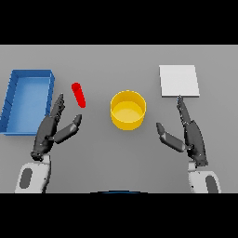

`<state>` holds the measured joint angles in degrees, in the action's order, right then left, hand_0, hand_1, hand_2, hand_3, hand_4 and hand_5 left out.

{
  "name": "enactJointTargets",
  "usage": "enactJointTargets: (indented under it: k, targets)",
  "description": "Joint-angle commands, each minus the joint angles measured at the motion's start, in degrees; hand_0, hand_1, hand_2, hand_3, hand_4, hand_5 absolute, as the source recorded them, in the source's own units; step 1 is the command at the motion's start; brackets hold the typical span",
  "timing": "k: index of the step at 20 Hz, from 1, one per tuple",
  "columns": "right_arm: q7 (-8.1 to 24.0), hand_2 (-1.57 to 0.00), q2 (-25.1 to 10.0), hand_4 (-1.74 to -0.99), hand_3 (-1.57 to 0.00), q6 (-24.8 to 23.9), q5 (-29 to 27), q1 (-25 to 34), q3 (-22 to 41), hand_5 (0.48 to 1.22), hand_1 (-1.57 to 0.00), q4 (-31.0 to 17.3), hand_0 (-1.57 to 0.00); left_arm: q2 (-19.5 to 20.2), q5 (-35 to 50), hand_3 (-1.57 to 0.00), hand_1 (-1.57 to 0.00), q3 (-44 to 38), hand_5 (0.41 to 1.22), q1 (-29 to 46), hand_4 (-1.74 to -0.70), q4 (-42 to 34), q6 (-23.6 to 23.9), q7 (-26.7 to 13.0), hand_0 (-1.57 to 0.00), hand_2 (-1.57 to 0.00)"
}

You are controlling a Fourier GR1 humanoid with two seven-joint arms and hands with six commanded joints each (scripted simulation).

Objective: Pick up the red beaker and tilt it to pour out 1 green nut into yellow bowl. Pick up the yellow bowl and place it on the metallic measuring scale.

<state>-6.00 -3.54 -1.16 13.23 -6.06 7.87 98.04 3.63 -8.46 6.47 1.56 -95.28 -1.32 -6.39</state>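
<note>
1. The red beaker point(79, 94) stands on the grey table point(116, 158), in the left half, closer to the far edge than the near one. It looks long and thin, and it leans a little, with its top toward the far left.
2. The left hand point(52, 128) is just in front of the beaker and a bit to its left. Its fingers are straight and spread and hold nothing. The fingertips point up toward the beaker but do not touch it.
3. The left hand is much nearer to the beaker than the right hand point(186, 132), so I think the left hand should reach forward and a little right to take it.
4. The right hand is also open and empty. It sits near the right side, just in front of the metallic measuring scale point(179, 80).
5. The yellow bowl point(128, 109) is in the middle of the table, to the right of the beaker. It looks empty.
6. A blue tray point(27, 100) lies by the left edge.
</note>
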Motion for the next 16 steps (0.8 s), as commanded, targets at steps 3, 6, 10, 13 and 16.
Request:
enactJointTargets:
  k: [3, 6, 10, 13, 16]
  targets:
    - [0.5, 0.0, -0.5, -1.209, 0.0, 0.8, -1.8, 0.8, -1.1, 0.627, 0.0, 0.2, 0.0, 0.2, 0.9, 0.0, 0.0, -2.4, 0.648, -5.3, -1.17, 7.6, -0.2, 1.2, 0.0, 0.0]
    - [0.2, 0.0, -0.3, -1.22, 0.0, 0.9, -1.9, -0.1, -0.9, 0.626, 0.0, 0.5, 0.0, 0.3, 0.8, 0.0, 0.0, -3.9, 0.644, -10.6, -1.18, 14.5, -0.1, 3.2, 0.0, 0.0]
    - [-0.3, 0.0, -0.5, -1.227, 0.0, 0.9, -2.2, 0.2, -1.4, 0.625, 0.0, 0.3, 0.0, 0.9, 0.7, 0.0, 0.0, -5.4, 0.637, -16.4, -1.18, 22.3, -0.8, 6.7, 0.0, 0.0]
    - [0.8, 0.0, -0.5, -1.222, 0.0, 1.2, -2.5, 0.9, -1.4, 0.627, 0.0, -0.3, 0.0, 0.3, -0.2, 0.0, 0.0, -5.3, 0.651, -19.7, -1.2, 26.4, -0.5, 8.4, 0.0, 0.0]
    - [0.2, 0.0, -0.6, -1.226, 0.0, 1.4, -2.9, 0.1, -1.6, 0.631, 0.0, 0.2, 0.0, 0.5, -1.6, 0.0, 0.0, -6.0, 0.661, -23.5, -1.2, 31.4, 1.0, 7.9, 0.0, 0.0]
